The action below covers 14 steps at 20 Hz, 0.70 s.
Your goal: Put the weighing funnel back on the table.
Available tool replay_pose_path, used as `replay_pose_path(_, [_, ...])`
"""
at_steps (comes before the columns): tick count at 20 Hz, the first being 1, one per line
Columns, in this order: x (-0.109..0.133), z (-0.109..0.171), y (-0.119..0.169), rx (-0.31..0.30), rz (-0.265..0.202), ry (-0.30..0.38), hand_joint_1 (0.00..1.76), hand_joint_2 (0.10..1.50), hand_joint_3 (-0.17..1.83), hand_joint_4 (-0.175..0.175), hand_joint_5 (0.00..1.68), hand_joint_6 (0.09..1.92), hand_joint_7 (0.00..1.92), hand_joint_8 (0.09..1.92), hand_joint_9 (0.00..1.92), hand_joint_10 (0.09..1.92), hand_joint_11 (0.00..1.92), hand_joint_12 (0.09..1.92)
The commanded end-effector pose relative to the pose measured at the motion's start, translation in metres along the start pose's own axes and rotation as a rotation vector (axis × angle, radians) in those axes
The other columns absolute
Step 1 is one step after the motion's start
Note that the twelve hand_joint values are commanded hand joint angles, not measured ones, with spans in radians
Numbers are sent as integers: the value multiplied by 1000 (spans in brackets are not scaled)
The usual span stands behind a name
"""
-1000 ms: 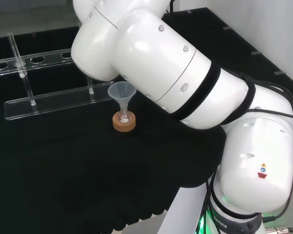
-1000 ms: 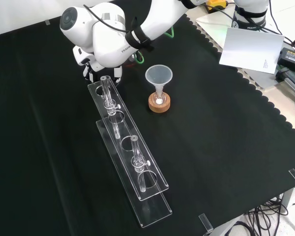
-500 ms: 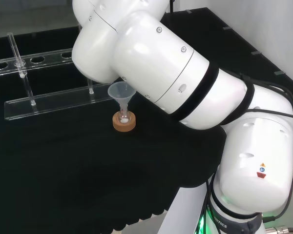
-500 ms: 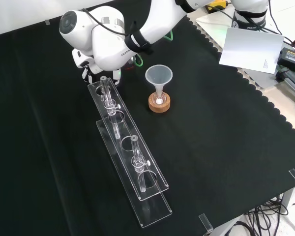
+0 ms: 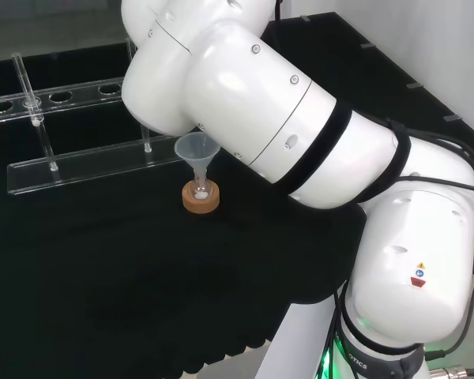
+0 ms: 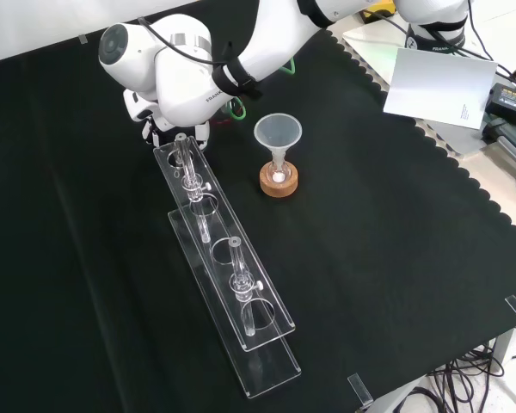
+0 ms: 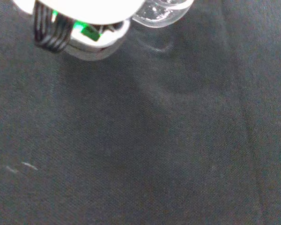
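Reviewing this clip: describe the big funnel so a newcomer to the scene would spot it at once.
In the front view, a long clear rack runs across the black cloth. Right of its far end sits a cork ring with a small flask, and the funnel stands mouth up in it. It is the one wide cone; the rack holds thin upright tubes.

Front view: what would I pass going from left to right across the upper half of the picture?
The arm's white link → the funnel standing on its cork ring → the white sheet. The long clear rack overlaps several of these, so it is left out.
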State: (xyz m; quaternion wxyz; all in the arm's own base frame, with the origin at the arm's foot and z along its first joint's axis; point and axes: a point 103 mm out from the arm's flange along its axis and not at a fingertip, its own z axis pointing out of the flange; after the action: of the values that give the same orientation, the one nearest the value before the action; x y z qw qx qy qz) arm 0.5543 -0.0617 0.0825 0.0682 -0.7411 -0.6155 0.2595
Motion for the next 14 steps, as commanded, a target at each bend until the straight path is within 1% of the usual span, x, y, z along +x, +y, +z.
replay_pose_path(1, [0, 1, -1, 1, 6, 1, 1123, 684, 611, 175, 1259, 676, 621, 686, 1098, 162, 945, 936])
replay_pose_path(9, [3, 3, -2, 5, 4, -1, 1122, 687, 609, 175, 1256, 678, 620, 687, 1097, 162, 945, 935])
replay_pose_path(14, [5, 4, -3, -7, 8, 7, 1120, 693, 598, 175, 1253, 679, 613, 689, 1093, 161, 943, 936])
